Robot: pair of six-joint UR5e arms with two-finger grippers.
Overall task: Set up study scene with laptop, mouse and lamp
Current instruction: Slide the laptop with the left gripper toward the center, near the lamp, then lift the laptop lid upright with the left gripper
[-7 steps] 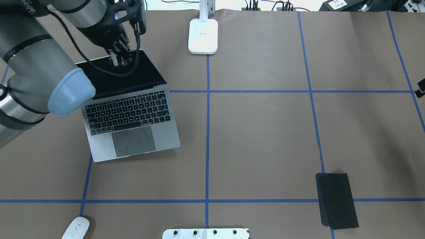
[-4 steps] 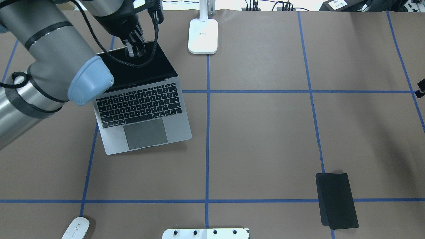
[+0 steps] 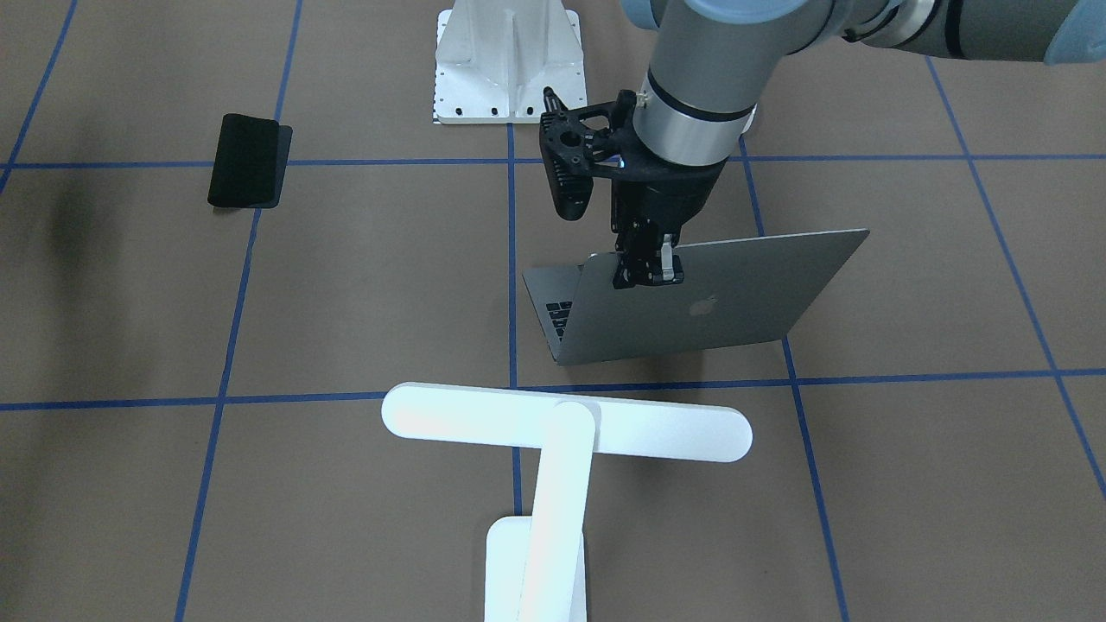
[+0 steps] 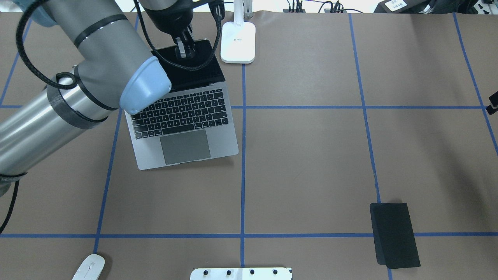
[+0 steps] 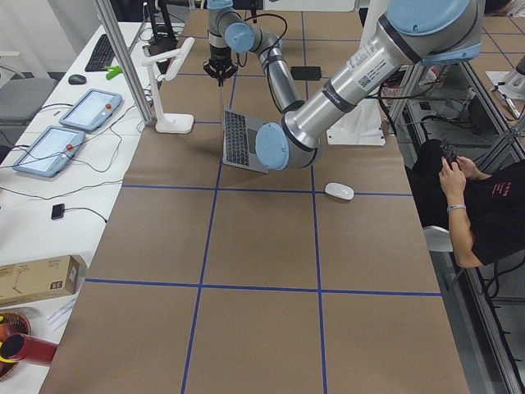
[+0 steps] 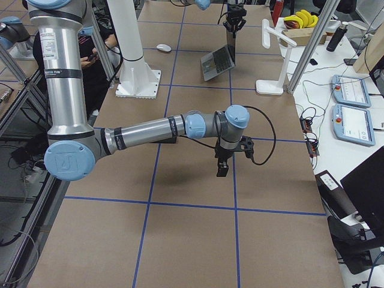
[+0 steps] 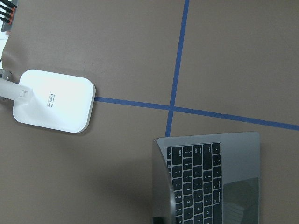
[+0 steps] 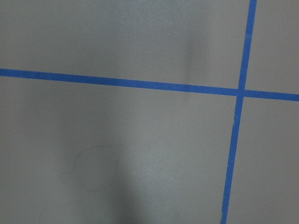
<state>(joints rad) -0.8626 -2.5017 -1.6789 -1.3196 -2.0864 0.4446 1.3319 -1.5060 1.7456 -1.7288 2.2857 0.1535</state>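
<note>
The laptop (image 4: 186, 128) hangs open above the brown table, keyboard toward the robot, its lid (image 3: 717, 302) showing an apple logo. My left gripper (image 4: 184, 48) is shut on the top edge of the screen, also seen from the front (image 3: 648, 272). The white lamp (image 3: 562, 423) stands just beyond the laptop, its base (image 4: 238, 41) close to the screen's right corner. The white mouse (image 4: 89, 267) lies at the near left edge. My right gripper (image 6: 222, 165) hangs over bare table far to the right; whether it is open or shut I cannot tell.
A black mat (image 4: 395, 235) lies at the near right. The white ribbed pedestal (image 3: 508, 60) stands at the robot's side of the table. A seated person (image 5: 484, 205) is beside the table, and tablets (image 6: 351, 90) lie on a side bench.
My left gripper has carried the open laptop to the right and away from the robot, toward the lamp base. Mouse, lamp and mat have not moved.
</note>
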